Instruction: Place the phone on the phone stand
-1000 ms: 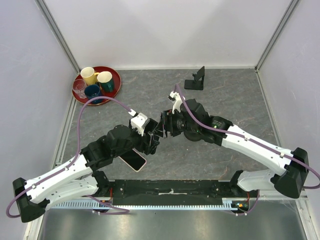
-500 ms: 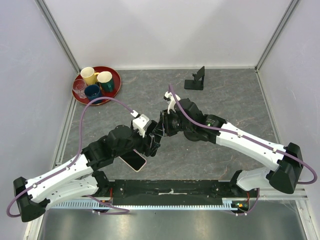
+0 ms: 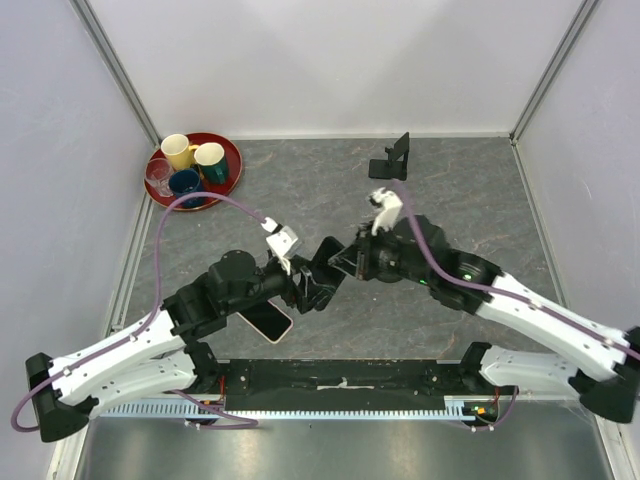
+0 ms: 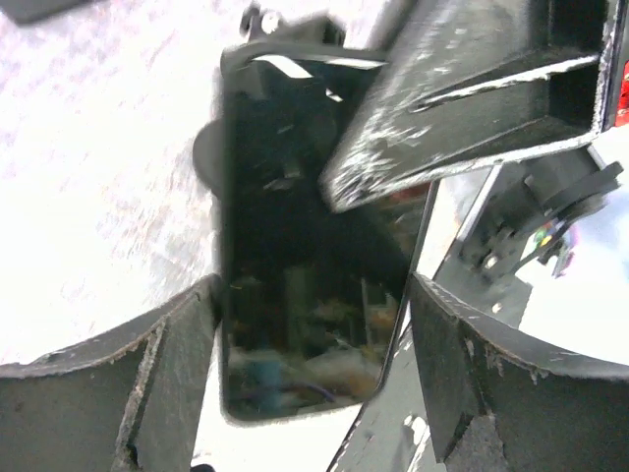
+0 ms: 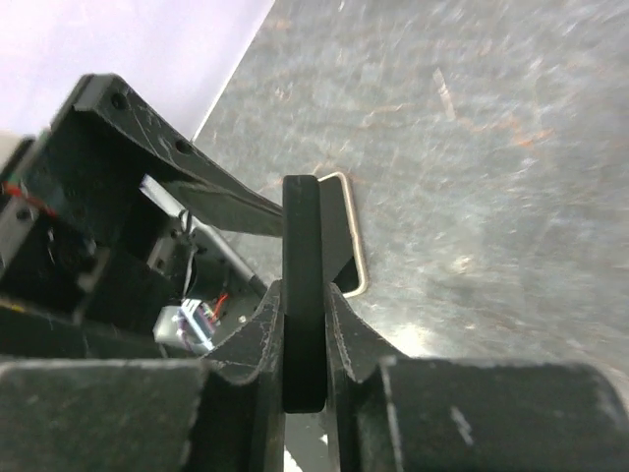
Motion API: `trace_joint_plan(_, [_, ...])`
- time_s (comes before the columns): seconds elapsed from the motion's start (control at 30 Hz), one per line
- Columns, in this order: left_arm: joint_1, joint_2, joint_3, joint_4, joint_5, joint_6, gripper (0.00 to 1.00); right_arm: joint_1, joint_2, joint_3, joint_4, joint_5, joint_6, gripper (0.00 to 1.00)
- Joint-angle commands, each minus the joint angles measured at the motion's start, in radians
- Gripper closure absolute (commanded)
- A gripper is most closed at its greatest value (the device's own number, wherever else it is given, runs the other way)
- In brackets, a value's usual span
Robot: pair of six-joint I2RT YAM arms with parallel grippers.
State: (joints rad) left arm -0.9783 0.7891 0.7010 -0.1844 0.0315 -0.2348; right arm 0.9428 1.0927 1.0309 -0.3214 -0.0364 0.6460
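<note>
Two phones: I count a dark phone held up between the arms, and a pale-rimmed spare lying flat on the worktop, partly under the left arm.
Far left: a red tray of cups sits in the back corner, well apart from the work, so I leave it alone.
Left jaws: one stands on each long edge of the phone, close against it. I cannot tell from the wrist view whether they pinch it or only flank it.
Middle: the phone is off the worktop and tilted, bridging both sets of jaws. I read this as a handover, since the stand is on the right arm's side.
Right jaws: clamped on the phone's two faces, with the slab edge-on between them. I judge the right arm has the firm hold.
Far right: the stand is upright at the back with nothing on it, well apart from the phone.
Next, as I judge it: the left jaws must be clear of the edges before the right arm carries the phone back to the stand.
Risk: if both arms pull at once, the phone may twist in the grip.
</note>
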Motion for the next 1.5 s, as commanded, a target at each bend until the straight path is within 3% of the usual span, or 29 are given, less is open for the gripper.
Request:
trace_joint_plan(0.0, [0.02, -0.05, 0.041, 0.068, -0.065, -0.148, 0.2, -0.025, -0.282, -0.035, -0.044, 0.349, -0.126, 1.0])
trace_joint_plan(0.13, [0.021, 0.048, 0.071, 0.053, -0.177, -0.184, 0.21, -0.024, -0.502, -0.083, -0.122, 0.607, -0.134, 1.0])
trace_joint_plan(0.27, [0.026, 0.195, 0.14, 0.08, -0.134, -0.16, 0.29, -0.025, -0.652, -0.054, -0.246, 0.856, -0.137, 1.0])
trace_joint_plan(0.4, [0.026, 0.364, 0.233, 0.128, -0.081, -0.101, 0.37, -0.024, -0.702, -0.012, -0.343, 0.949, -0.152, 1.0])
trace_joint_plan(0.57, [0.018, 0.547, 0.291, 0.262, -0.068, -0.058, 0.42, -0.025, -0.734, -0.005, -0.358, 0.952, -0.164, 1.0])
trace_joint_plan(0.77, [-0.022, 0.685, 0.342, 0.381, -0.137, 0.009, 0.39, -0.024, -0.703, -0.02, -0.355, 0.899, -0.158, 1.0])
trace_joint_plan(1.13, [-0.034, 0.789, 0.405, 0.411, -0.234, 0.045, 0.52, -0.025, -0.651, -0.04, -0.308, 0.823, -0.195, 1.0])
trace_joint_plan(1.37, [-0.034, 0.818, 0.422, 0.43, -0.223, 0.051, 0.54, -0.025, -0.623, -0.048, -0.297, 0.79, -0.22, 1.0])
trace_joint_plan(1.47, [-0.034, 0.825, 0.422, 0.428, -0.222, 0.061, 0.64, -0.024, -0.59, -0.042, -0.294, 0.762, -0.23, 1.0])
